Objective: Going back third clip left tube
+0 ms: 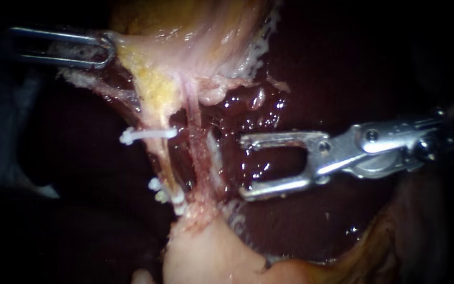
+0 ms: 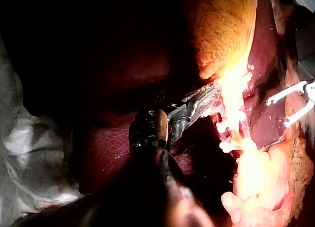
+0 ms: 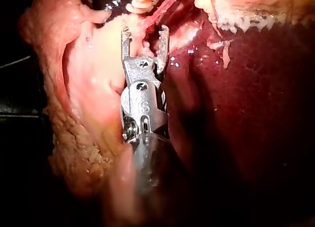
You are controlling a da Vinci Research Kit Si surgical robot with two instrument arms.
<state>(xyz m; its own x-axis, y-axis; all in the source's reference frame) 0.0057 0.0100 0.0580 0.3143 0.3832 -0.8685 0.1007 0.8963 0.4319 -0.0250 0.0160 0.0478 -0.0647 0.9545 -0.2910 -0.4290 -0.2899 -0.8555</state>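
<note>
- The left tube [image 1: 163, 158] runs as a pale yellow strand from the gallbladder [image 1: 195, 31] to the pale tissue below it
- One white clip [image 1: 148, 135] sits across the left tube about midway along it, with its knobbed end projecting on the side away from the right tube [image 1: 195, 152]
- A cluster of lower clips [image 1: 166, 195] sits on the left tube further from the gallbladder; their number cannot be told
- The right tube, pinkish, lies just beside the left tube, nearly parallel to it
- The right instrument [image 1: 245, 167] is beyond the right tube, apart from both tubes; its jaws stand wide apart, with only liver showing in the gap between them
- The left instrument [image 1: 109, 50] is at the gallbladder end of the left tube; its jaws are closed on the edge of the gallbladder
- The liver [image 1: 332, 68], dark red and glistening, lies behind both tubes and both instruments
</note>
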